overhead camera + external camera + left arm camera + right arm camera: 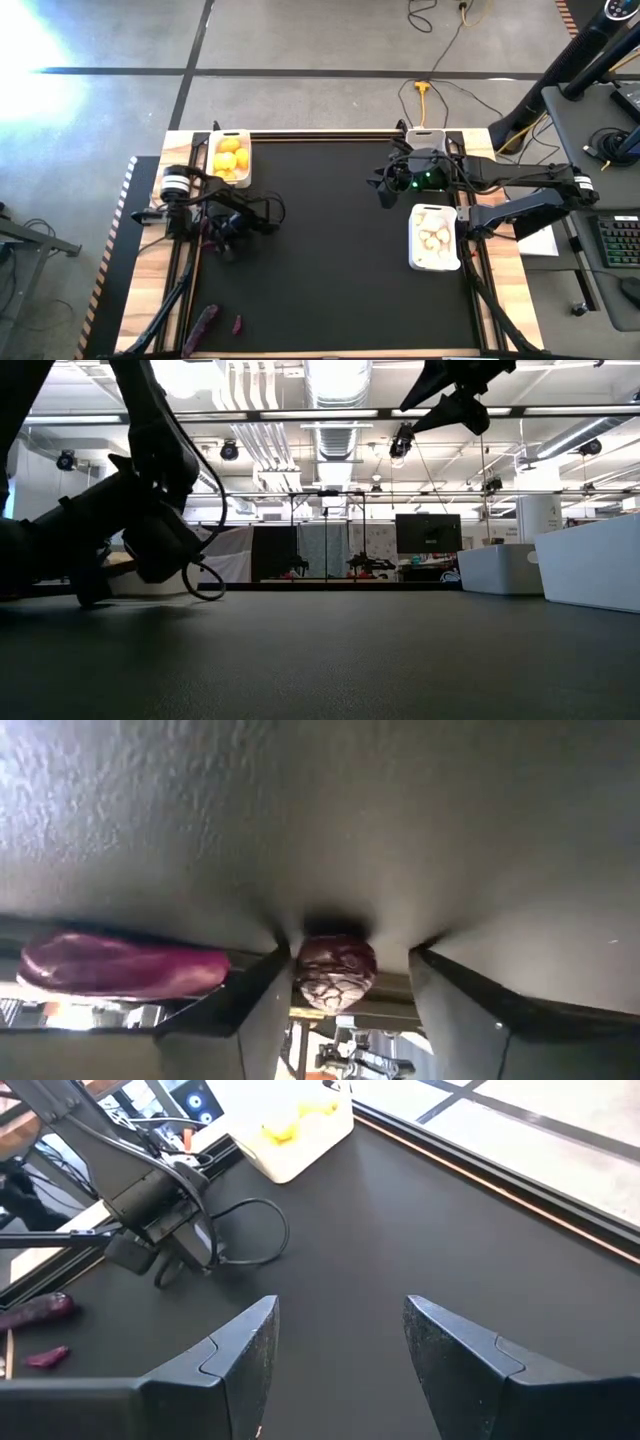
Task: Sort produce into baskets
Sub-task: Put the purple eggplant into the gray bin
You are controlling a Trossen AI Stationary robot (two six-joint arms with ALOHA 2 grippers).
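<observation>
The purple stuff is what's left to sort: some is by the left rail under the left arm, and a long eggplant (203, 328) and a small purple piece (237, 323) lie close together at the near left edge of the table (330, 260), well apart from every basket. The left claw (228, 238) is down low over the table on that side, fingers partway apart with nothing clamped. In its wrist view a round dark piece shows in the gap between the fingers, but it looks to be ahead of them rather than inside, and contact can't be told. The biggest risk is probably that edge. A push that comes in a bit off could nudge the little piece, or roll the eggplant, right off the table. The two also sit near enough that closing on one might bump the other. The lemon basket (247, 150) is just behind the left arm, so a lazy drop could put purple in with the yellow. The garlic basket (411, 240) and what looks like a spare basket (425, 132) are way over on the right, so it's a long carry where a shallow pinch could slip. The right claw (340, 1350) hangs wide and empty up above the right side.
</observation>
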